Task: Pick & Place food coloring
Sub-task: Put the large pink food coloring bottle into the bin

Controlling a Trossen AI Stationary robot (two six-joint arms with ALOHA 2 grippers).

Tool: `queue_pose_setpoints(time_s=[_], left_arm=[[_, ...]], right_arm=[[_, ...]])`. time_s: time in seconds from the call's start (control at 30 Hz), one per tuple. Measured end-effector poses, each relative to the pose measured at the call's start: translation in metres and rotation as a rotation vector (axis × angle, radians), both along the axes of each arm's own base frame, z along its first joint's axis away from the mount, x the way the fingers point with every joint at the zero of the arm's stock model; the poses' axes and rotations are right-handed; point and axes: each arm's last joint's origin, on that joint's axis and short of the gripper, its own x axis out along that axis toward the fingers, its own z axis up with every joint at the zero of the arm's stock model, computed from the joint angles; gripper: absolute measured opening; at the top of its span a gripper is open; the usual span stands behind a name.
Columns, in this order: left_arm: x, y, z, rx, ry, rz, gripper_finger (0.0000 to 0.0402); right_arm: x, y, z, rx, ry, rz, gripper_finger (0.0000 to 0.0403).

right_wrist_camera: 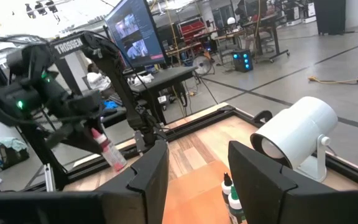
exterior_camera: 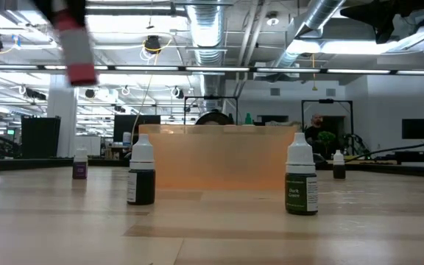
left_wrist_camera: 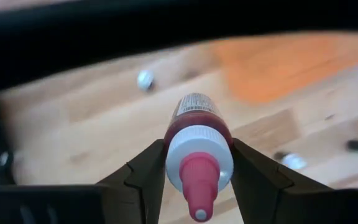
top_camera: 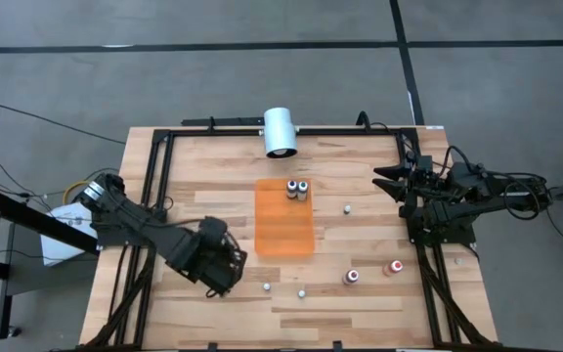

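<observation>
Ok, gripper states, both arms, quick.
Left gripper: shut on a red food coloring bottle, held above the table.
Right gripper: open, empty, waiting at the table's right edge.

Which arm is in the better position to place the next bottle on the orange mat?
The left. The left gripper is shut on a red bottle, lifted beside the orange mat, where two bottles already stand. The right gripper is open, holds nothing, and waits at the table's far right edge.
</observation>
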Motion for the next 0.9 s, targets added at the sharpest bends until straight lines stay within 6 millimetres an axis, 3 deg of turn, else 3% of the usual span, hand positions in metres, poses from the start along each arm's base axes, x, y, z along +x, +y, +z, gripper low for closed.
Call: queue_pose_setpoints(time_s=[0.37, 0.63, 0.9], left_arm=[[0.033, 0.039, 0.035, 0.13, -0.113, -0.181, 0.0146], [0.055, 0.064, 0.039, 0.137, -0.169, -0.276, 0.0146], [0.061, 0.078, 0.039, 0.129, -0.158, -0.296, 0.0147]], right_arm=[[0.0, 0.0, 0.0, 0.0, 0.0, 0.0, 0.0155], [0.0, 0.0, 0.0, 0.0, 0.0, 0.001, 0.0155], [0.0, 0.0, 0.0, 0.0, 0.001, 0.001, 0.0155]])
